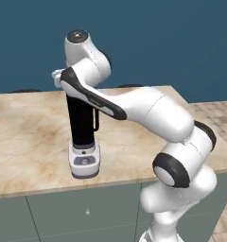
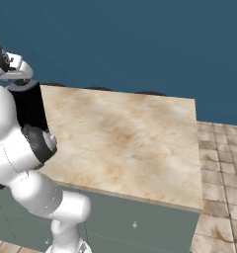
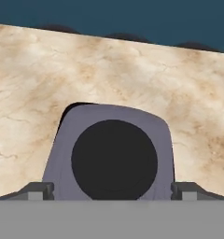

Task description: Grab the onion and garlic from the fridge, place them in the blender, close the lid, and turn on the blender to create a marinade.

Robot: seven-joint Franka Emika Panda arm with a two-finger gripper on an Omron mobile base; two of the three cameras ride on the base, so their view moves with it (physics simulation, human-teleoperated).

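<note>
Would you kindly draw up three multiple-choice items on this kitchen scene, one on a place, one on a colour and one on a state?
1. Where does the blender stand?
A. on the marble counter
B. on the tiled floor
C. inside a drawer

2. What colour is the blender's jar?
A. red
B. black
C. clear green

3. How do the gripper fingers stand in the hand view?
A. pressed together
B. clamped on an onion
C. wide apart, either side of the lid

Answers: 1 A, its white base sits on the countertop; 2 B, the tall jar is black; 3 C, the two tips show far apart beside the grey-lilac lid.
</note>
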